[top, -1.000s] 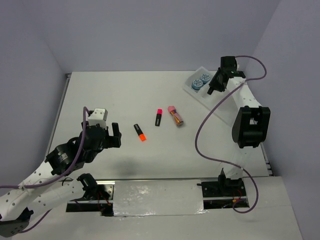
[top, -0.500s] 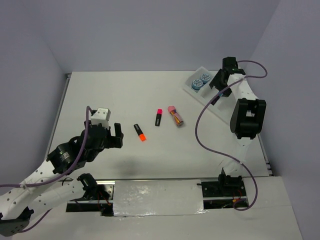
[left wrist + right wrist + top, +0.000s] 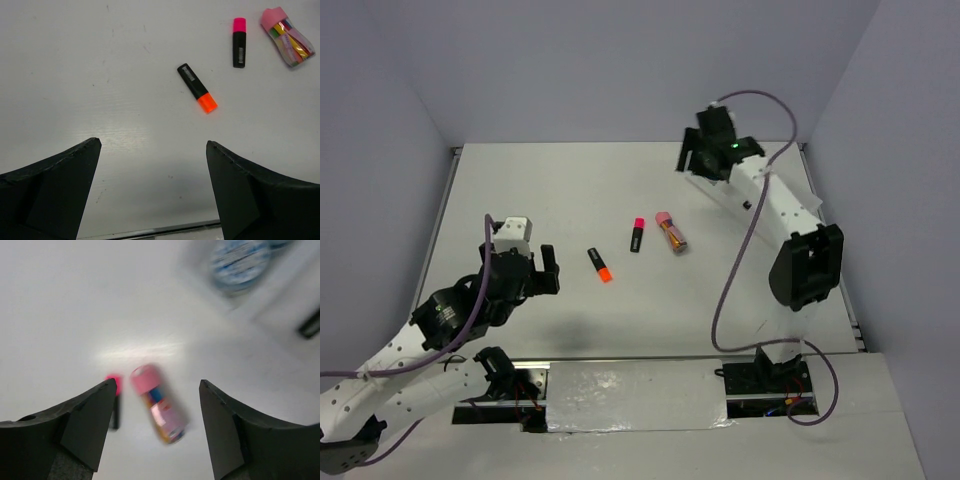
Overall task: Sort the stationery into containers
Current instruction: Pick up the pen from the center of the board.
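Observation:
An orange-capped marker [image 3: 600, 265] [image 3: 197, 88], a pink-capped marker [image 3: 636, 234] [image 3: 239, 42] and a pink-capped tube [image 3: 671, 232] [image 3: 287, 30] [image 3: 160, 402] lie mid-table. My left gripper [image 3: 525, 262] [image 3: 153, 142] hovers open to the left of the orange-capped marker, holding nothing. At the back, my right gripper [image 3: 705, 152] [image 3: 156, 385] hangs open and empty, high above the tube. The white tray [image 3: 280, 295] lies blurred at the right wrist view's upper right. In it are two blue rolls [image 3: 240, 260] and a dark marker [image 3: 310, 325]. From the top camera the right arm covers most of the tray.
Grey walls close the table at the back and on both sides. A metal rail [image 3: 165, 229] runs along the near edge. The right arm's purple cable [image 3: 730, 270] loops over the table's right part.
My right gripper was shut over the tray; it has opened and swung left, off the tray toward the table's back middle. The left arm has barely moved.

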`<state>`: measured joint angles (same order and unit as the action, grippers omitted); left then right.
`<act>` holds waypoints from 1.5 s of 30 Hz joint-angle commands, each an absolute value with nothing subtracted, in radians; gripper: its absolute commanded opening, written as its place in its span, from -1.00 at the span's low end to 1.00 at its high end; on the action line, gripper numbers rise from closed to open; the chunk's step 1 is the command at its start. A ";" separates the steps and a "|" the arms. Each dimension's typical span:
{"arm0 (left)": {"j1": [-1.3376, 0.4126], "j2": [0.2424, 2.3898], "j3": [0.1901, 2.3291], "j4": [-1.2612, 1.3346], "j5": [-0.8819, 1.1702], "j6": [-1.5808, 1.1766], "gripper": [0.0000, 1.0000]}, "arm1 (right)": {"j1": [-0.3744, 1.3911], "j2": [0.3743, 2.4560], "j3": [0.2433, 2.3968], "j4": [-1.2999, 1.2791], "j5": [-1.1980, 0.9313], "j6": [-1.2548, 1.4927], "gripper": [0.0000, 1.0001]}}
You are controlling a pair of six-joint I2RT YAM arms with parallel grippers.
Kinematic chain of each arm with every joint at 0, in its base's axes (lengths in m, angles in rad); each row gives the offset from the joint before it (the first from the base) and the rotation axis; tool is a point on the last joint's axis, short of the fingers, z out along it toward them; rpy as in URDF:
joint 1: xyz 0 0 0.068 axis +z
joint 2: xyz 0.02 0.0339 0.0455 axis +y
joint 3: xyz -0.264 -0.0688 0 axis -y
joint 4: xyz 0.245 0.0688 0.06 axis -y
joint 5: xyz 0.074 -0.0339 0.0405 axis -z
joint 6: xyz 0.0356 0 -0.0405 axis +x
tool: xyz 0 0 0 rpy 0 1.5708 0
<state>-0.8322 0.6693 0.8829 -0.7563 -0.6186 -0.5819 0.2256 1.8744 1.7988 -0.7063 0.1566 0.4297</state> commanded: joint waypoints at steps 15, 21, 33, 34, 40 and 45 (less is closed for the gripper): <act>-0.830 0.620 0.904 -0.773 -0.704 -0.634 0.99 | 0.726 1.986 1.652 -0.699 0.351 0.586 0.56; -0.831 0.617 0.900 -0.764 -0.690 -0.623 0.99 | 0.696 2.112 1.729 -0.698 0.302 0.578 0.50; -0.833 0.603 0.899 -0.756 -0.678 -0.615 0.99 | 0.673 2.290 1.887 -0.762 0.273 0.594 0.24; -0.833 0.603 0.897 -0.755 -0.677 -0.614 0.99 | 0.675 2.298 1.885 -0.762 0.270 0.598 0.19; -0.833 0.601 0.896 -0.747 -0.666 -0.606 0.99 | 0.680 2.290 1.833 -0.721 0.218 0.618 -0.10; -0.831 0.598 0.896 -0.747 -0.666 -0.607 0.99 | 0.704 2.254 1.816 -0.599 0.060 0.517 -0.66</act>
<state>-0.8318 0.6086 0.8829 -0.7841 -0.6708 -0.6281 0.6716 2.2837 1.8412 -0.6952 0.2096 0.5606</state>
